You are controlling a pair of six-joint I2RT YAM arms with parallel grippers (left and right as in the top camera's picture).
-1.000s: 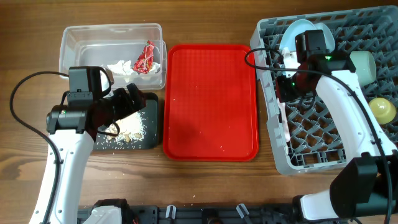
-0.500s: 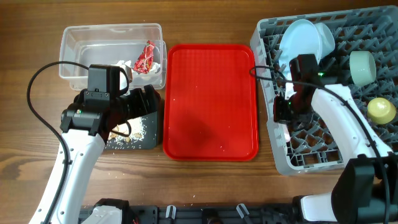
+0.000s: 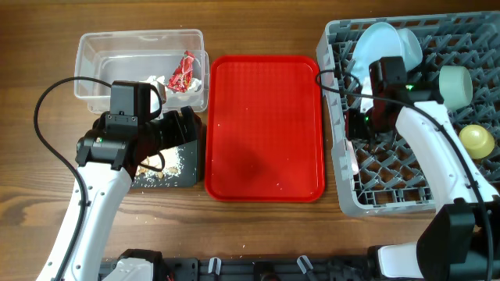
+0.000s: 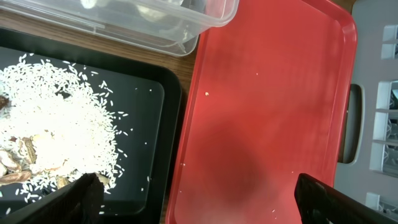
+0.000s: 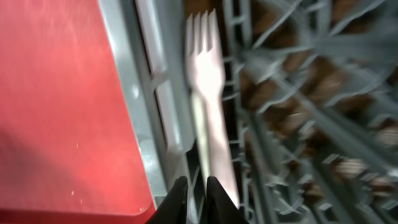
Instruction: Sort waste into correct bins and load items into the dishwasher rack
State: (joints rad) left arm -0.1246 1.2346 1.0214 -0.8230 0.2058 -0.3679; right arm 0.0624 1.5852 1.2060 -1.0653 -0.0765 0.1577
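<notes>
Grey plastic, the dishwasher rack (image 3: 383, 195) sits right on the table (image 3: 23, 78) overhead, our right claw (image 3: 358, 129) just inside its wall beside the red tray (image 3: 266, 129). From the left wrist, our left claw (image 4: 196, 186) hangs wide open, empty, above the black tray (image 4: 158, 99) of food scraps (image 4: 56, 130). From the right wrist, the empty claw hangs over the handle of the white fork (image 5: 208, 106), tines along the rack wall; gripped crooked, we judge it could slip through the lattice or tip onto the tray.

A large red serving tray (image 3: 264, 125) lies flat at the middle of the wooden desk (image 3: 35, 195), its long sides running front to back. A few tiny pale specks dot its smooth surface.
</notes>
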